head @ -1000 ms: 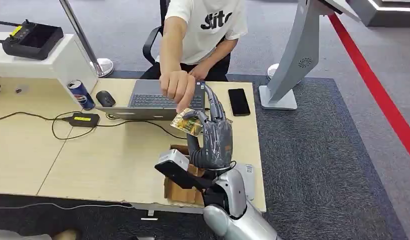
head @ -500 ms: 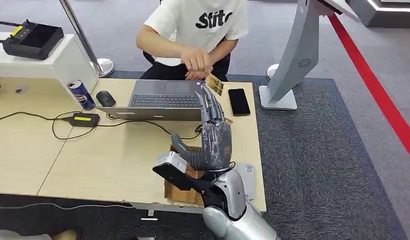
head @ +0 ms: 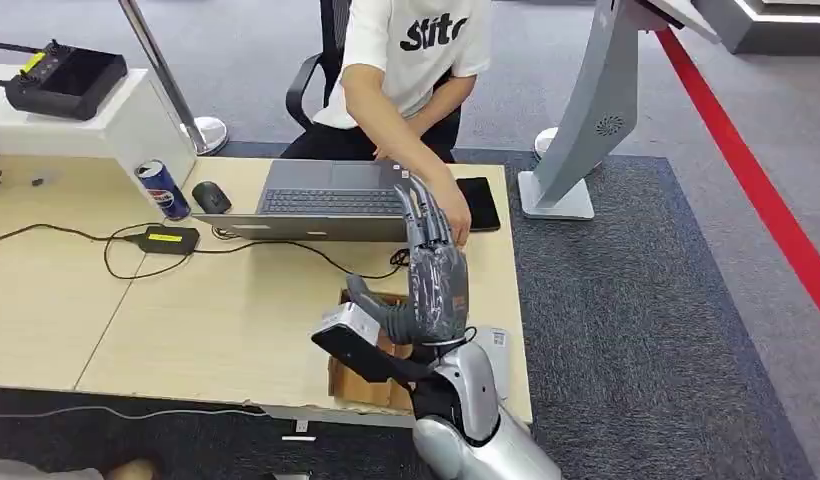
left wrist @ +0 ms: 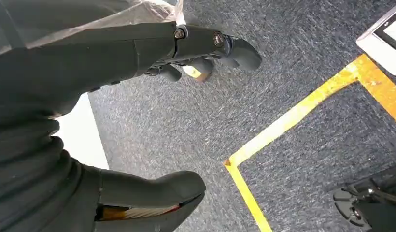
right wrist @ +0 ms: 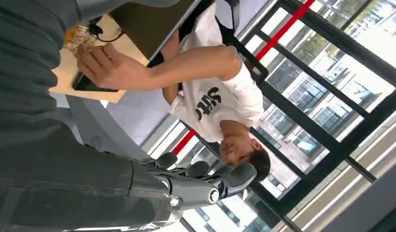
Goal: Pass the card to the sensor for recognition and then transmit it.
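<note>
My right hand [head: 433, 280] is raised over the table's right side, fingers straight and thumb apart, holding nothing; its fingers [right wrist: 196, 181] also appear in the right wrist view. The card [right wrist: 79, 33], yellowish and patterned, is pinched in the hand [right wrist: 106, 65] of a person in a white shirt, just above a black phone [right wrist: 87, 86]. In the head view that person's hand [head: 454, 215] is partly hidden behind my fingers. A white sensor box [head: 497, 350] lies on the table beside my forearm. My left hand [left wrist: 114, 53] hangs over the carpet, fingers apart and empty.
A laptop [head: 331, 200], black phone [head: 479, 202], mouse [head: 210, 196], cola can [head: 163, 188] and power adapter [head: 168, 239] with cable lie on the table [head: 186, 320]. A cardboard box [head: 354, 385] sits at the front edge. A grey kiosk stand [head: 586, 110] rises at the right.
The person took the card from my right hand, drew it back, and now lowers it beside the phone. My right hand stayed raised, its thumb spread away.
</note>
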`<move>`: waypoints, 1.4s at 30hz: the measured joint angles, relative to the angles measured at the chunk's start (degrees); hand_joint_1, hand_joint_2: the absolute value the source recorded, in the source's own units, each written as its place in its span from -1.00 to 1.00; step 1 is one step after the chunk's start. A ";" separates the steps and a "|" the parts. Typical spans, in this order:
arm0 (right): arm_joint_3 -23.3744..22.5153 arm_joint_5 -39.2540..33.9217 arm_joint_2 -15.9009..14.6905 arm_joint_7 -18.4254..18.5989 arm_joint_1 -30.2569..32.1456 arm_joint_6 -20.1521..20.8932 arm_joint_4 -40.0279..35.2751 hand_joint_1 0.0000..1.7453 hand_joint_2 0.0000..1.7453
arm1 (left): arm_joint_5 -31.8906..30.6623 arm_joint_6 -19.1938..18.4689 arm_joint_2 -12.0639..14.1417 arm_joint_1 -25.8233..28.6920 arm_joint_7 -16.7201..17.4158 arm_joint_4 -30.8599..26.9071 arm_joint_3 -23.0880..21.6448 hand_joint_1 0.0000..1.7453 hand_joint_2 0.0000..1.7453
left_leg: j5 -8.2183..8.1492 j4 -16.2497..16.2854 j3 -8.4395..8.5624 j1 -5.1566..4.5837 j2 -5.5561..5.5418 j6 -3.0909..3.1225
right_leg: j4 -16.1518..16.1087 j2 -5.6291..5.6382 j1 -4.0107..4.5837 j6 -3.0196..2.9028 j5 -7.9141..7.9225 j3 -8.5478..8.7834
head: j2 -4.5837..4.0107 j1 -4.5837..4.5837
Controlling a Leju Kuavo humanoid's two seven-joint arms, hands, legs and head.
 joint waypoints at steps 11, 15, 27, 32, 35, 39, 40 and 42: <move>0.07 1.12 -3.52 1.94 3.46 4.15 -2.23 -1.00 1.00 | 0.20 0.02 0.11 0.31 -0.52 0.00 0.11 -1.00 1.00 | 0.00 0.00 -0.01 -0.01 0.01 0.00 | -0.01 0.00 0.00 0.00 0.00 0.00 | 0.00 0.00; 0.09 3.11 -4.33 2.67 3.97 4.68 -2.60 -1.00 1.00 | 0.17 0.02 0.13 0.32 -0.55 0.00 0.13 -1.00 1.00 | 0.00 0.00 0.00 0.00 0.00 0.00 | -0.01 0.00 0.00 0.00 0.00 0.00 | 0.00 -0.02; 0.09 5.40 -5.13 3.43 4.64 5.22 -2.77 -1.00 1.00 | 0.07 -0.02 0.18 0.35 -0.52 0.00 0.20 -1.00 1.00 | 0.00 0.00 -0.01 0.00 0.00 0.00 | -0.01 0.00 0.00 0.00 0.00 0.00 | 0.00 -0.02; 0.11 10.78 -6.47 5.14 5.45 5.57 -2.80 -1.00 1.00 | -0.18 -0.26 0.35 0.29 -0.52 0.00 0.26 -1.00 1.00 | 0.00 0.00 -0.01 -0.01 0.00 0.00 | -0.01 0.00 0.00 0.00 0.00 0.00 | 0.00 -0.02; 0.13 12.68 -6.56 5.77 5.82 5.57 -2.77 -1.00 1.00 | -0.26 -0.42 0.35 0.27 -0.41 0.00 0.26 -1.00 1.00 | 0.00 0.00 -0.01 -0.01 0.01 0.00 | -0.01 0.00 0.00 0.00 0.00 0.00 | 0.00 -0.02; 0.13 13.79 -6.73 6.03 6.09 5.57 -2.75 -1.00 1.00 | -0.35 -0.46 0.37 0.26 -0.15 0.00 0.26 -1.00 1.00 | 0.00 0.00 -0.01 -0.01 0.01 0.00 | -0.01 0.00 0.00 0.00 0.00 0.00 | 0.00 -0.02; 0.13 14.08 -6.77 6.05 6.12 5.57 -2.73 -1.00 1.00 | -0.37 -0.46 0.37 0.26 -0.15 0.00 0.26 -1.00 1.00 | 0.00 0.00 -0.01 -0.01 0.01 0.00 | -0.01 0.00 0.00 0.00 0.00 0.00 | 0.00 -0.02; 0.13 15.08 -6.80 6.36 6.16 5.61 -2.73 -1.00 1.00 | -0.55 -0.48 0.37 0.24 -0.13 0.00 0.28 -1.00 1.00 | 0.00 0.00 -0.01 -0.01 0.01 0.00 | -0.01 0.00 0.00 0.00 0.00 0.00 | 0.00 -0.02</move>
